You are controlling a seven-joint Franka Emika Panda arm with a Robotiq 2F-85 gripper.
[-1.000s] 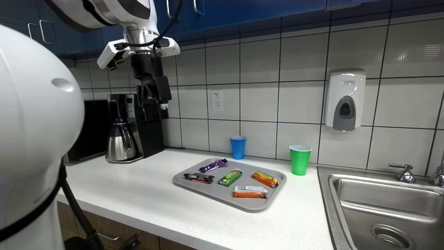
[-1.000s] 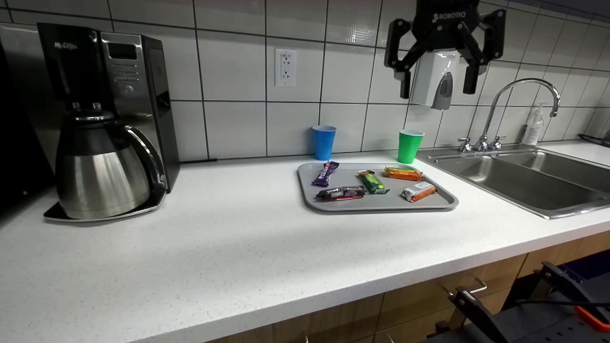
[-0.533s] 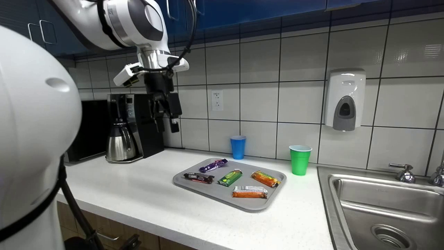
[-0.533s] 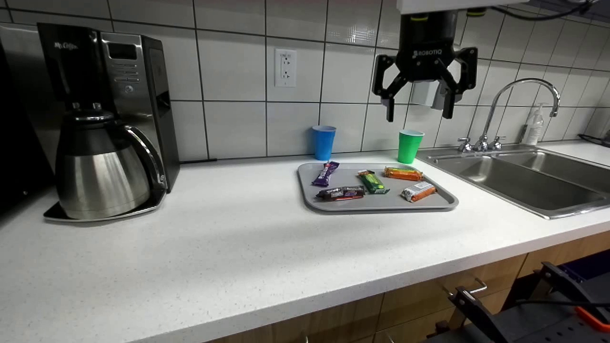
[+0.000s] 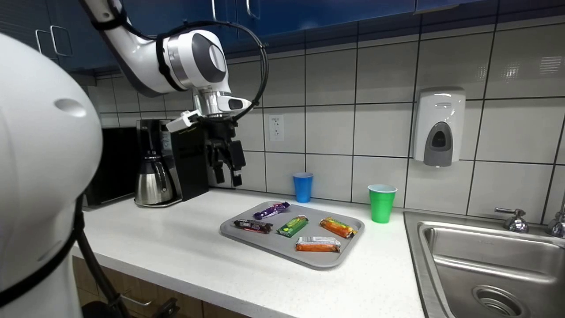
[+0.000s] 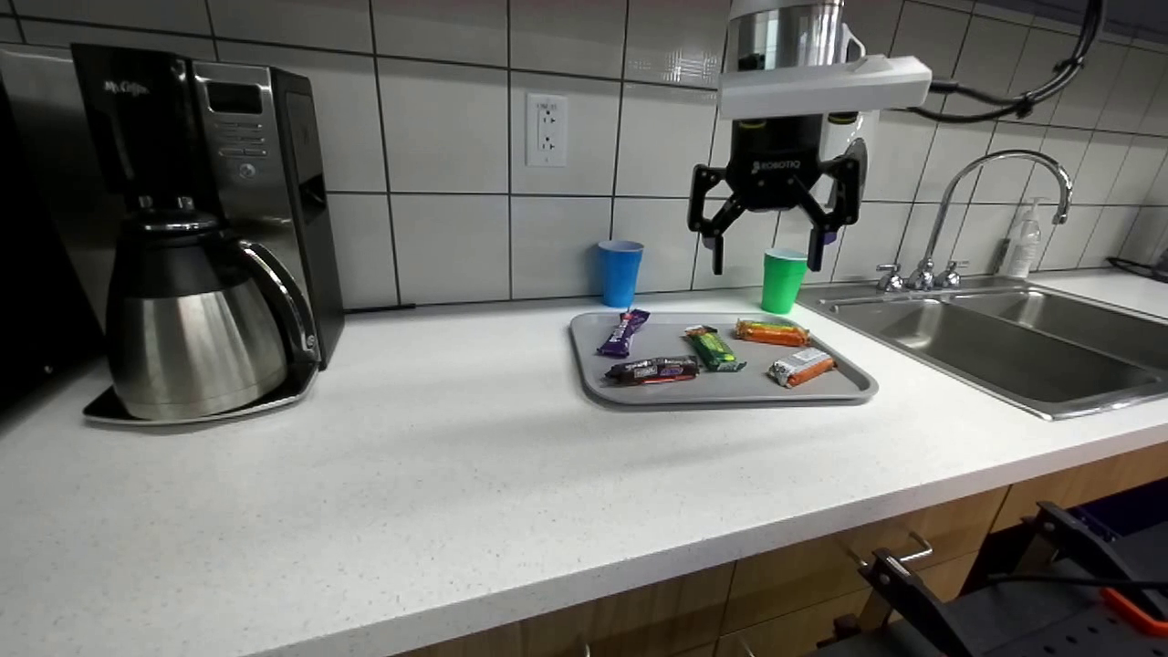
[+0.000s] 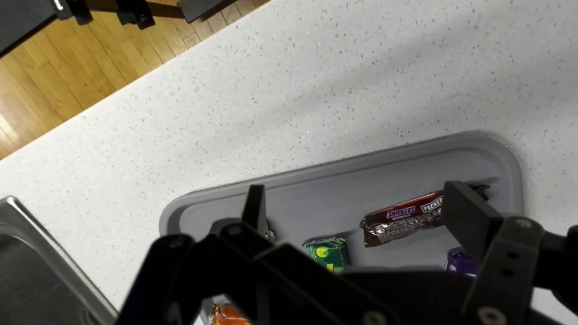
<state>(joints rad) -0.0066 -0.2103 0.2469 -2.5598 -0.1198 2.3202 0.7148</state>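
My gripper is open and empty in the air above the grey tray; it shows in both exterior views. In the wrist view its fingers stand wide apart over the tray. A dark brown Snickers bar lies partly behind the right finger. A green bar lies between the fingers, its lower part hidden. A purple bar and an orange bar show partly. A white-and-orange bar is mostly hidden in the wrist view. The gripper touches nothing.
A blue cup and a green cup stand behind the tray by the tiled wall. A coffee maker is at one end, a steel sink at the other. A soap dispenser hangs on the wall.
My arm and open gripper have come steadily down and across, nearer to the tray. The bars, tray and cups have not moved.
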